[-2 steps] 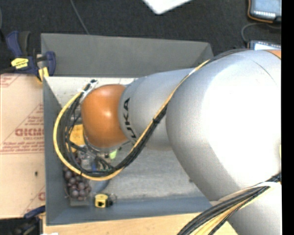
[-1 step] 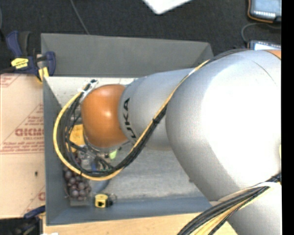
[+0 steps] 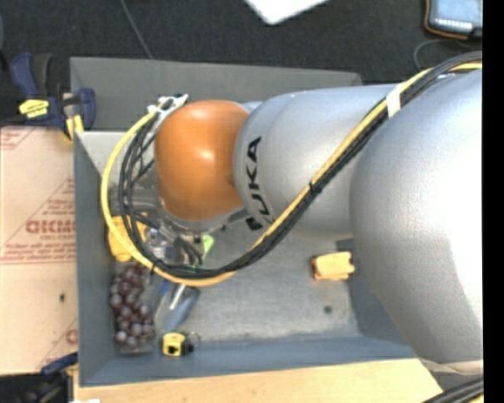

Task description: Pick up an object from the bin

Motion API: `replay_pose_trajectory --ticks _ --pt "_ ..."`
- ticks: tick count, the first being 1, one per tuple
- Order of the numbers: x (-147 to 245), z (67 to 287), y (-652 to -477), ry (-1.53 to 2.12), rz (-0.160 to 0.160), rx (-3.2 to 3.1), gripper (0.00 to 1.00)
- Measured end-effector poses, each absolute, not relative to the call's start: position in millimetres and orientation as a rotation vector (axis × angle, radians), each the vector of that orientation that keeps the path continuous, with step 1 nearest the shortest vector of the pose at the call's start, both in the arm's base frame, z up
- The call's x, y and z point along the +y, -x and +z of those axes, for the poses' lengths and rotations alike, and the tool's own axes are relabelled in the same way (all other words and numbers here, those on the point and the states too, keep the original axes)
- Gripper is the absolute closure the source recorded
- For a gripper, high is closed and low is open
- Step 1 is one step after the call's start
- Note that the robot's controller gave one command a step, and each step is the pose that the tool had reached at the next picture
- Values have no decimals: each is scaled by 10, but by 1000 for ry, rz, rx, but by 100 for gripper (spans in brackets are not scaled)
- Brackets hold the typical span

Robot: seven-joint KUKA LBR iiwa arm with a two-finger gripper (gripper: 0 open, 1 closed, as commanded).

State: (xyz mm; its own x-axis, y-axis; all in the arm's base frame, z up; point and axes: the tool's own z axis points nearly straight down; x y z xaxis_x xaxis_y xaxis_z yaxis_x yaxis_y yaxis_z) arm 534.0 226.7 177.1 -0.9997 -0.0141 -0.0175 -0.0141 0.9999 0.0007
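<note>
The gripper is down in the left part of the grey bin, tucked under the arm's round orange cover. Whether it is open or closed cannot be told, because the cover and a loop of black and yellow cables hide most of it. Just beside it on the left lies a yellow thing, partly behind the cables. On its right a small bright green bit peeks out. Just below the gripper lies a bluish see-through thing, too hidden to name. Next to that, by the bin's left wall, sits a bunch of dark purple grapes. Which of these the gripper is over cannot be told. Near the bin's lower wall, just right of the grapes' bottom end, is a small yellow and black thing. Well apart from all this, on the bare floor to the right, lies a little orange-yellow block, close under the big silver arm.
</note>
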Motion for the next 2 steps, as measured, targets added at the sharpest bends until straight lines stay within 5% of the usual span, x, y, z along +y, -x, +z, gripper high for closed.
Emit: replay_pose_trajectory --ticks 1,2 --pt "2267 1771 -5339 21 2 3124 100" --pt "2274 2221 -5331 27 -2 3129 100"
